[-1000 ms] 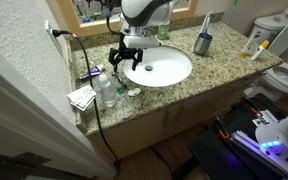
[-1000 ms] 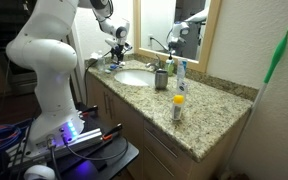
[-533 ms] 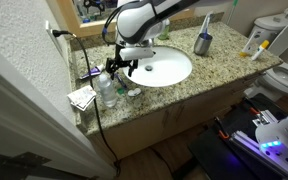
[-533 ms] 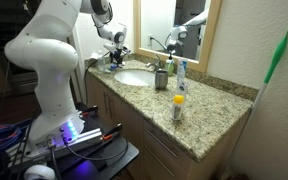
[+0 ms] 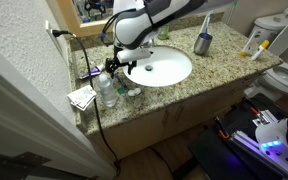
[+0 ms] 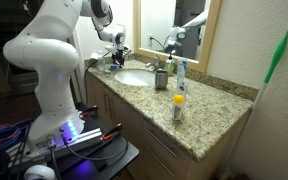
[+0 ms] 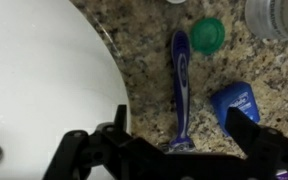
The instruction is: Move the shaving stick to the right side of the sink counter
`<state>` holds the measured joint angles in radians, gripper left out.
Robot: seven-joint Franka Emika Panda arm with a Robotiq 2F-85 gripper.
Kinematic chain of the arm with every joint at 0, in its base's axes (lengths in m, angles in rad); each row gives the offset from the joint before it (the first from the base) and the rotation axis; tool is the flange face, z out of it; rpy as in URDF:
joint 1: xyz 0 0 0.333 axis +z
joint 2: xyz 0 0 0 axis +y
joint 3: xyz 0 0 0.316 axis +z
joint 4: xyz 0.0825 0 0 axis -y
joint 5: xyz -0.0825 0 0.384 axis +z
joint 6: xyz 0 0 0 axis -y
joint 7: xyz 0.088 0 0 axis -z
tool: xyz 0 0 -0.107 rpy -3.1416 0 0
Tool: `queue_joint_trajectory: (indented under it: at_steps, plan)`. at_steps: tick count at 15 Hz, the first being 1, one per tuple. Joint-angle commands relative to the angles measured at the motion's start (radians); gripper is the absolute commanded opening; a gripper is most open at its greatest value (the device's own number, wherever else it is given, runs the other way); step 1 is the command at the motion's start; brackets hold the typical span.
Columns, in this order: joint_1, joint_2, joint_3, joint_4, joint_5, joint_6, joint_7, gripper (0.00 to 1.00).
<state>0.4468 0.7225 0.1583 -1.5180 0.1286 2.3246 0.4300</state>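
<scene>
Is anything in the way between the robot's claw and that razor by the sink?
Nothing visible does. In the wrist view the shaving stick lies bare on the sink counter beside the basin, with the gripper above it, jaws open either side. A green cap and a blue item lie beside it, not over it.

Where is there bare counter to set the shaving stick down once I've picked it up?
The sink counter is bare in front of the metal cup, between the basin and the items at the far end. Crowded: the corner around the shaving stick, with green cap, blue item and a clear bottle.
</scene>
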Motion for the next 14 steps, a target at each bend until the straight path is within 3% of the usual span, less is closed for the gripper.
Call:
queue_joint_trajectory:
  at_steps: [1, 4, 5, 10, 14]
  plan:
    - [0.014, 0.014, -0.017, 0.035, -0.029, -0.040, 0.027, 0.97]
    - [0.016, 0.012, -0.021, 0.044, -0.035, -0.092, 0.045, 1.00]
    - [0.001, 0.003, -0.004, 0.017, -0.015, -0.045, 0.021, 1.00]
    - [0.004, 0.003, -0.007, 0.023, -0.020, -0.065, 0.030, 1.00]
    - [0.007, -0.002, -0.013, 0.029, -0.025, -0.142, 0.050, 1.00]
